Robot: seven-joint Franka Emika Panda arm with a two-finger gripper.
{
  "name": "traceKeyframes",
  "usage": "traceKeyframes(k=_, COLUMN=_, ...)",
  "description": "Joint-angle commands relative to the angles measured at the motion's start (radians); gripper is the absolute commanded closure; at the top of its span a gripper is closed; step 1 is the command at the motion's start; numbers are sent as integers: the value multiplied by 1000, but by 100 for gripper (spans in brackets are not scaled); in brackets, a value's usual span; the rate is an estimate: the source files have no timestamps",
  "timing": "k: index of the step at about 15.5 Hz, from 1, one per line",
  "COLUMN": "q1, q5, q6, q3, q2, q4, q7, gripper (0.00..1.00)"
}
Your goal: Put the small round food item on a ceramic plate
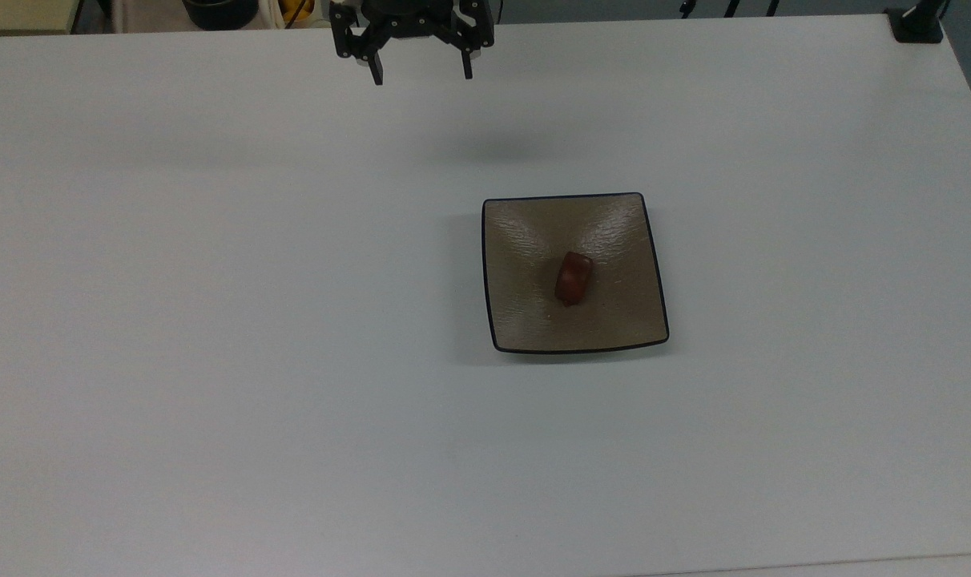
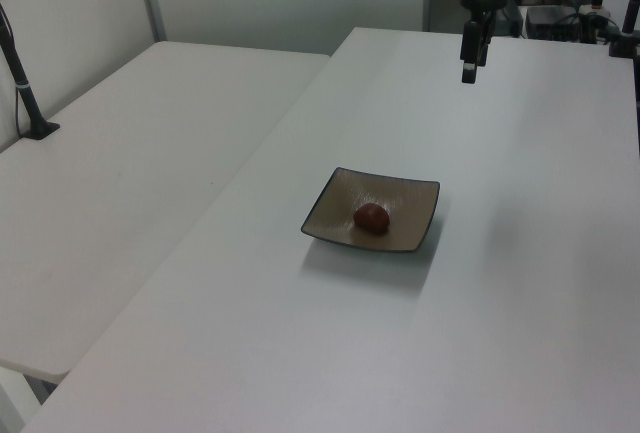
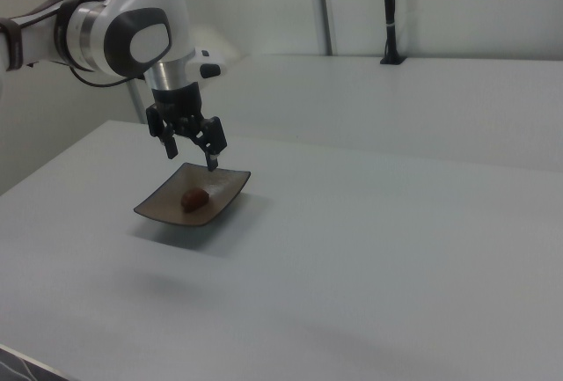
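Jaws spread wide and empty, the gripper hangs high over the table's far edge. The small round food item lies well nearer and to the top view's right of it, resting mid ceramic plate, long axis running near-to-far, so placement looks done.

Gripper raised, pointing down, fingers apart, empty.
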Motion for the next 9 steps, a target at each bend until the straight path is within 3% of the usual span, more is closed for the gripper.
traceKeyframes(k=1, q1=4, q5=-14, q6=2, q3=-5, q2=-16, q4=-13, q7=-21, gripper=0)
traceKeyframes(k=9, q1=9, q5=-90, q6=-126, q3=-3, q2=-19, q4=33, q7=-5, gripper=0)
